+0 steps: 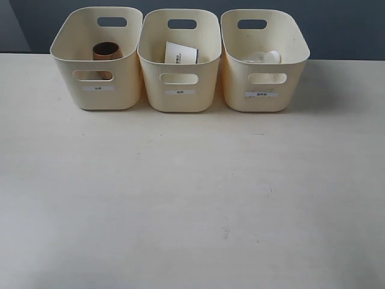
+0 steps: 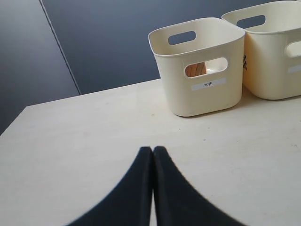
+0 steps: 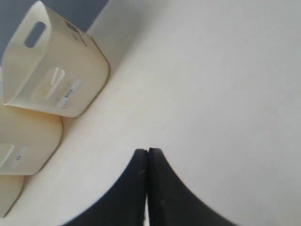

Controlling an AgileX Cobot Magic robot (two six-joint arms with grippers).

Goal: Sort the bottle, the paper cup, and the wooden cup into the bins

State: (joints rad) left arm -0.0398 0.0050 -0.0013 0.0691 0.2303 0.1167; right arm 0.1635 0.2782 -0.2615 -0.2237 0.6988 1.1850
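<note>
Each thing sits in its own bin [image 1: 96, 96], so the sorting looks finished: the glossy brown wooden cup [image 1: 106, 52] left, the white paper cup [image 1: 180, 53] in the middle, the clear bottle [image 1: 262, 58] lying right. My left fingers [image 2: 153, 153] and right fingers [image 3: 147, 153] are pressed together, empty, above the pale matte table [image 1: 192, 198].

Wide open table [image 1: 192, 205] ahead of both grippers, nothing lying on it. The only things in the way are the three bins [image 1: 179, 60], lined up side by side at the far edge, nearly touching, so there's no squeezing a gripper between them. From the left gripper [image 2: 152, 153], fingers pressed together, the nearest bin sits ahead and off to one side, with bare tabletop in between.
</note>
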